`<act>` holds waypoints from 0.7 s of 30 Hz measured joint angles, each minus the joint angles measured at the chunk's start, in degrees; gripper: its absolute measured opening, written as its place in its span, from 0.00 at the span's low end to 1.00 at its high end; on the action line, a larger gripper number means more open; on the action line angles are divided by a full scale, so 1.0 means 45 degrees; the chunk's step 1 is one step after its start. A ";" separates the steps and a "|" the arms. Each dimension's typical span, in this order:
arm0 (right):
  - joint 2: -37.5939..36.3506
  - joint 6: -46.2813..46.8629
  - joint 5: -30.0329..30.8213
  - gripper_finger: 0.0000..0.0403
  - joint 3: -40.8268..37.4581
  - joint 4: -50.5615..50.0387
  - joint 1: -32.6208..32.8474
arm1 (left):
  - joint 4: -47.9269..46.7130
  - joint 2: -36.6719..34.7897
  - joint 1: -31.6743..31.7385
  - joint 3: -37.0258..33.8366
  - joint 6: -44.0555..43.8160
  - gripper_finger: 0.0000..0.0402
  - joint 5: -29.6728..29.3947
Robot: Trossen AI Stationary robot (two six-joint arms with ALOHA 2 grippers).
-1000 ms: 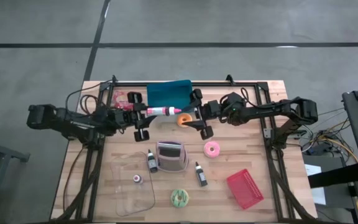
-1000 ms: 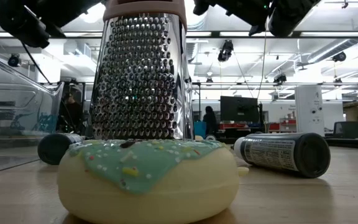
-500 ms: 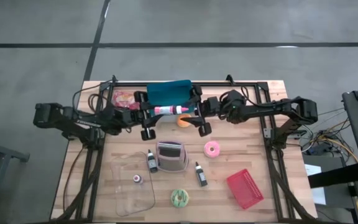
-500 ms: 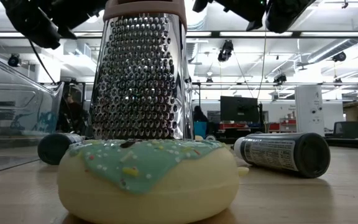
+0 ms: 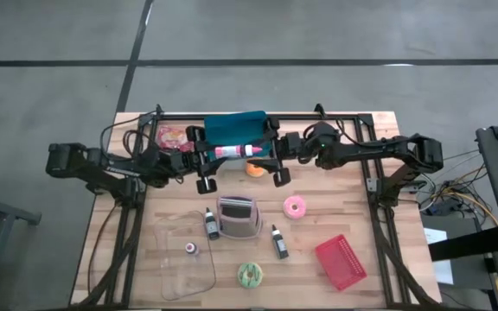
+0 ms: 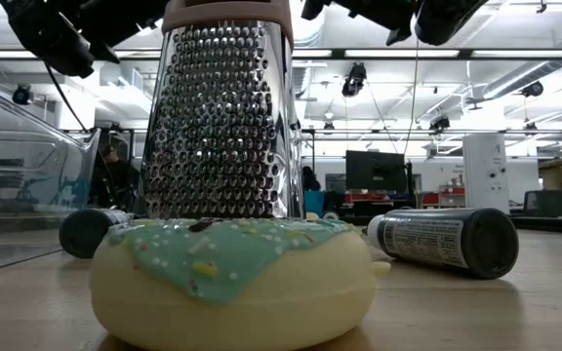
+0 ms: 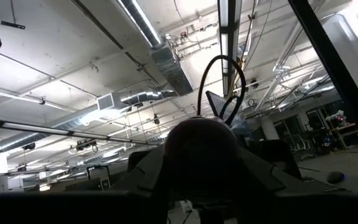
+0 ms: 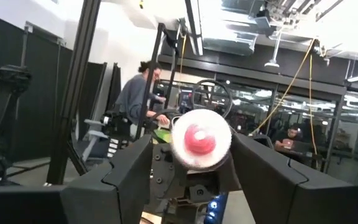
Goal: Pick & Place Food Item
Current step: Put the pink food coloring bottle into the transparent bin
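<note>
My left hand point(image 5: 204, 161) grasping pink tube point(image 5: 234, 151); right hand point(image 5: 274, 157) at its cap, fingers straddling, grip unclear.
</note>
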 joint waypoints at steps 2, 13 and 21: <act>0.0020 -0.0136 -0.0005 0.50 0.0146 -0.0406 0.0005 | -0.0294 0.0029 0.0005 -0.0002 -0.0041 0.31 -0.0002; 0.0097 -0.0436 -0.0041 0.40 0.1146 -0.2278 0.0053 | -0.0350 0.0019 0.0063 -0.0011 -0.0234 0.31 0.0035; 0.0078 -0.0651 -0.0126 0.32 0.1593 -0.3252 0.0058 | -0.0253 0.0000 0.0073 -0.0011 -0.0274 0.30 0.0069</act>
